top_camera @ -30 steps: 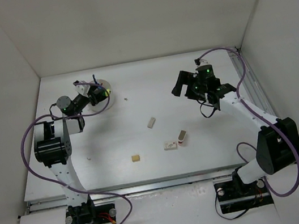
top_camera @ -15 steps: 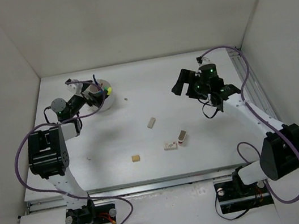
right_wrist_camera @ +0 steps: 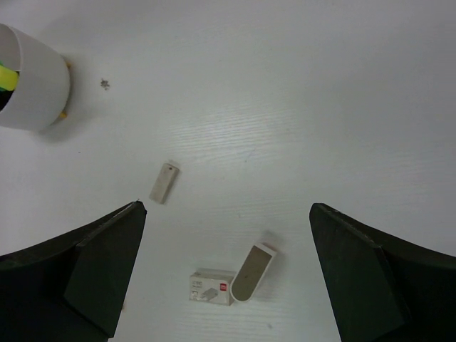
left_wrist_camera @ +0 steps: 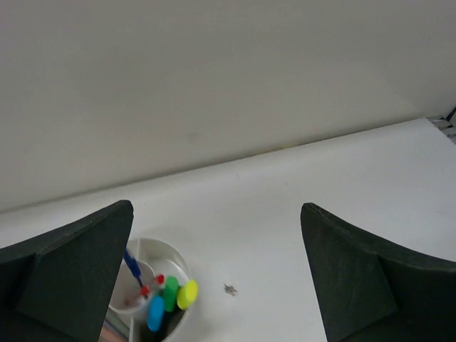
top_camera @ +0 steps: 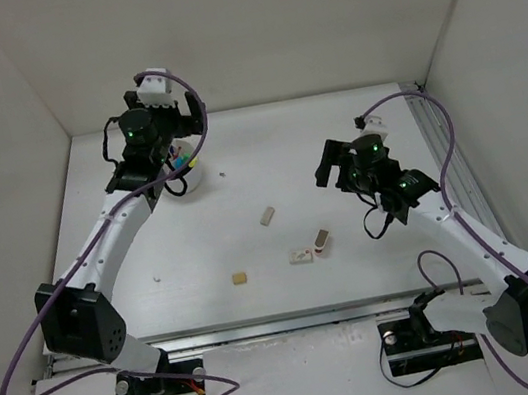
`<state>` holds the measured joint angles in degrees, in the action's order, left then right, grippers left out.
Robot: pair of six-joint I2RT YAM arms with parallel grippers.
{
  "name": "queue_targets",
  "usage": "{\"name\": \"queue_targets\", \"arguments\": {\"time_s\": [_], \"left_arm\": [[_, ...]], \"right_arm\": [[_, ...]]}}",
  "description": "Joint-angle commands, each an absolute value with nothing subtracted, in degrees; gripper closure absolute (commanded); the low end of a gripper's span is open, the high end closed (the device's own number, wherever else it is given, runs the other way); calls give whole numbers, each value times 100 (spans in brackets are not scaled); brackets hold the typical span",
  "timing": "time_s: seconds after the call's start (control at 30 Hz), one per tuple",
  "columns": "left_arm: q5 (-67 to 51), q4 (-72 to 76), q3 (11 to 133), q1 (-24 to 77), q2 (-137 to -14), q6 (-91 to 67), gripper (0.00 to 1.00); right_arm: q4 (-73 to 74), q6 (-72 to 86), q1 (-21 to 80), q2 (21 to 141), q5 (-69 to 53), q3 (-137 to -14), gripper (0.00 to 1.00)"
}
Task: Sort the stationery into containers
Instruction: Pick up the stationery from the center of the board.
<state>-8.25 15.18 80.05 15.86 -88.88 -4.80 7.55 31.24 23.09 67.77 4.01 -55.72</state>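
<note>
The white pot (top_camera: 189,175) stands at the back left, with marker caps in blue (left_wrist_camera: 155,313), green (left_wrist_camera: 171,293) and yellow (left_wrist_camera: 187,293) and a blue pen (left_wrist_camera: 132,267) sticking out of it. My left gripper (top_camera: 170,132) hangs open above and in front of the pot (left_wrist_camera: 168,246), nothing between its fingers (left_wrist_camera: 217,214). Loose erasers lie mid-table: a pale bar (top_camera: 267,216), a rounded one (top_camera: 323,239) leaning on a boxed white one (top_camera: 301,255), and a small beige one (top_camera: 241,278). My right gripper (top_camera: 333,168) is open, raised above the erasers (right_wrist_camera: 253,273) and empty (right_wrist_camera: 228,210).
White walls enclose the table on the left, back and right. A small dark speck (left_wrist_camera: 230,289) lies on the table right of the pot. A metal rail (top_camera: 442,142) runs along the right edge.
My left gripper opened and its arm lifted up and away from the pot, staying in front of it. My right arm drew a little nearer and to the right.
</note>
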Motion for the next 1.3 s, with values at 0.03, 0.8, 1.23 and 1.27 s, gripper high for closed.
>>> {"name": "queue_targets", "arguments": {"time_s": [0.03,0.8,1.23,1.27], "left_arm": [[1098,-534,8279,1547,-8395,-1737,0],[-1484,1009,5143,1644,-5626,-1837,0],[-871,-906,6065,1705,-6249,-1995,0],[-835,-853,5995,1757,-6197,-2004,0]], "right_arm": [[1212,3357,2522,6469,1345,-5327,2],[677,3304,4254,9234,1345,-6195,2],[141,4104,4236,10836,1256,-7277,2],[141,4148,4236,10907,1309,-7295,2]]}}
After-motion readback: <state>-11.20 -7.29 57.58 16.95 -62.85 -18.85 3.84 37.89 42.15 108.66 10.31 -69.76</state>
